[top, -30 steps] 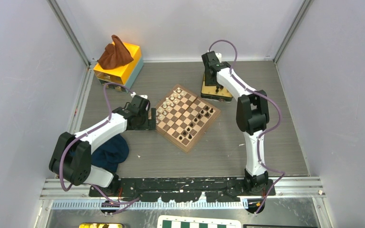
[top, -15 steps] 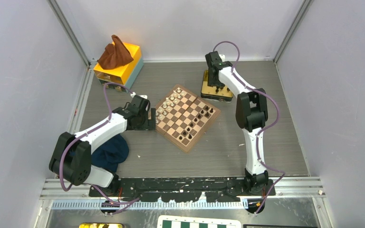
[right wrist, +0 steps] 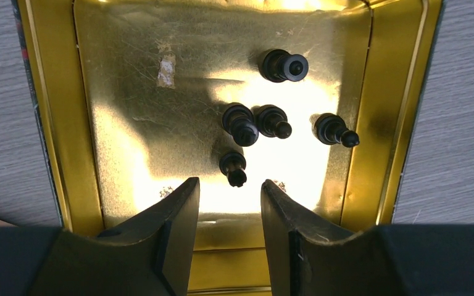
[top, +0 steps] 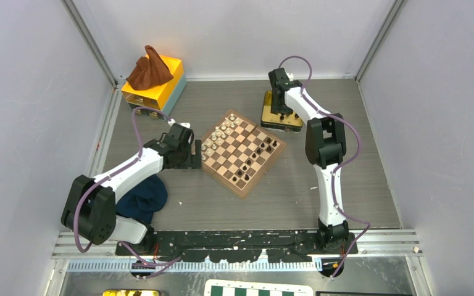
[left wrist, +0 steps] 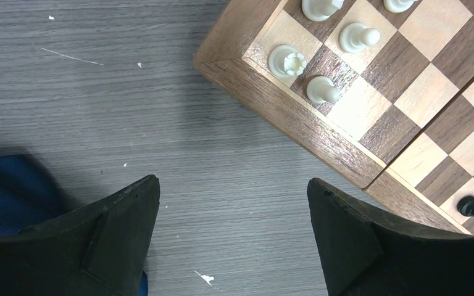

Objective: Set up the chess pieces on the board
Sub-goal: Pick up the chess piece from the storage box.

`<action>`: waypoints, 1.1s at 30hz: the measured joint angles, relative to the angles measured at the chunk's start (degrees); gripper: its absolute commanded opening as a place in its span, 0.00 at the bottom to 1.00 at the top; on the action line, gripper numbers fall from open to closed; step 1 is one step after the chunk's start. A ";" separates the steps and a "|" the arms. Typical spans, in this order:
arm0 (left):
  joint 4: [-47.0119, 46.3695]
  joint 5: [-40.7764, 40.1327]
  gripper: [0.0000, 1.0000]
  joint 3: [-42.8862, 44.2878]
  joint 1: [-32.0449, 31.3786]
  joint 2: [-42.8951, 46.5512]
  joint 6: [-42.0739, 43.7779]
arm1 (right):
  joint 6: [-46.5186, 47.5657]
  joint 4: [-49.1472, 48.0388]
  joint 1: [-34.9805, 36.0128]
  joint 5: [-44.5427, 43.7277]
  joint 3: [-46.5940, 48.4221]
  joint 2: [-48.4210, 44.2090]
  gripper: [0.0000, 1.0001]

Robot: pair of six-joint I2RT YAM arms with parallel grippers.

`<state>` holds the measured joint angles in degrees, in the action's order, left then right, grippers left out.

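Right wrist | gold tin (right wrist: 123, 92) | 5 black chess pieces (right wrist: 241, 123) inside

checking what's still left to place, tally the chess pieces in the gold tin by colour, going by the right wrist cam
small black chess pieces in the shiny gold metal tin: 5
pale cream chess pieces: 0 in the tin; they stand on the brown wooden chessboard
total in the tin: 5
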<state>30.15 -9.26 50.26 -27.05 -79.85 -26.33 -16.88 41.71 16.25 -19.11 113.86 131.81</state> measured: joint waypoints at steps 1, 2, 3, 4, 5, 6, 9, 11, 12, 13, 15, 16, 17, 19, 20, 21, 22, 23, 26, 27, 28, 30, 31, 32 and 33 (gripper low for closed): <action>0.11 0.00 0.90 0.00 0.00 0.13 0.00 | -0.02 0.00 -0.07 0.09 0.02 0.24 0.47; 0.17 0.00 0.90 -0.02 0.00 0.28 0.00 | 0.00 0.00 -0.24 0.22 0.04 0.37 0.47; 0.20 0.00 0.90 -0.02 0.00 0.39 0.00 | 0.00 0.02 -0.26 0.31 0.04 0.48 0.47; 0.20 -0.04 0.90 -0.02 0.00 0.48 0.00 | 0.00 0.02 -0.31 0.37 0.04 0.59 0.47; 0.24 -0.11 0.90 -0.02 0.00 0.59 0.00 | -0.02 0.02 -0.37 0.42 0.04 0.63 0.46; 0.26 -0.17 0.90 -0.04 0.00 0.70 0.02 | -0.02 0.04 -0.39 0.46 0.09 0.68 0.47; 0.33 -0.26 0.90 -0.04 0.00 1.22 0.02 | -0.02 0.13 -0.59 0.85 0.59 0.92 0.46; 0.31 -0.44 0.90 -0.07 0.00 1.68 0.04 | -0.04 0.17 -0.70 1.03 1.03 1.09 0.45; 0.28 -0.57 0.90 -0.13 0.00 1.97 0.07 | -0.04 0.13 -0.74 1.09 1.18 1.16 0.45; 0.26 -0.76 0.91 -0.28 0.00 2.38 0.11 | -0.04 0.17 -0.76 1.18 1.44 1.25 0.44; 0.26 -1.18 0.91 -0.66 0.00 3.54 0.31 | -0.07 0.15 -0.90 1.31 1.95 1.55 0.43; 0.22 -1.36 0.91 -0.87 0.00 4.22 0.42 | -0.09 0.15 -0.94 1.42 2.19 1.70 0.43; 0.20 -1.55 0.91 -1.01 0.00 4.74 0.48 | -0.13 0.13 -1.01 1.51 2.32 1.84 0.43; 0.07 -2.10 0.92 -1.36 0.00 6.05 0.90 | -0.24 0.31 -1.03 1.79 2.89 2.29 0.42; 0.07 -2.36 0.92 -1.51 0.00 6.67 1.05 | -0.26 0.24 -1.05 1.92 3.04 2.56 0.42; -0.02 -2.78 0.92 -1.73 0.00 7.39 1.22 | -0.31 0.26 -1.07 2.03 3.10 2.75 0.43; -0.04 -3.06 0.92 -1.86 0.00 7.93 1.29 | -0.39 0.33 -1.11 2.16 3.17 2.97 0.42; -0.04 -3.34 0.93 -1.95 0.00 8.48 1.33 | -0.44 0.35 -1.11 2.29 3.17 3.13 0.42; -0.31 -4.48 0.93 -2.10 0.00 9.73 1.53 | -0.48 0.39 -1.11 2.47 3.21 3.58 0.42; -0.31 -4.81 0.93 -2.10 0.00 10.01 1.57 | -0.50 0.39 -1.11 2.51 3.21 3.63 0.42; -0.33 -5.14 0.93 -2.14 0.00 10.27 1.68 | -0.52 0.42 -1.14 2.56 3.21 3.69 0.41; -0.37 -5.97 0.93 -2.29 0.00 10.97 1.90 | -0.63 0.42 -1.20 2.71 3.21 3.72 0.39; -0.37 -6.25 0.93 -2.36 0.00 11.28 2.01 | -0.63 0.39 -1.22 2.73 3.21 3.72 0.38; -0.37 -6.54 0.93 -2.43 0.00 11.61 2.23 | -0.66 0.37 -1.27 2.75 3.21 3.72 0.36; -0.39 -6.86 0.93 -2.51 0.00 12.00 2.43 | -0.66 0.39 -1.36 2.75 3.21 3.72 0.35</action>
<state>29.76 -16.12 47.75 -27.05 -67.85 -23.90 -17.54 42.11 14.90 -16.36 117.08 135.52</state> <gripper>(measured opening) 0.927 0.384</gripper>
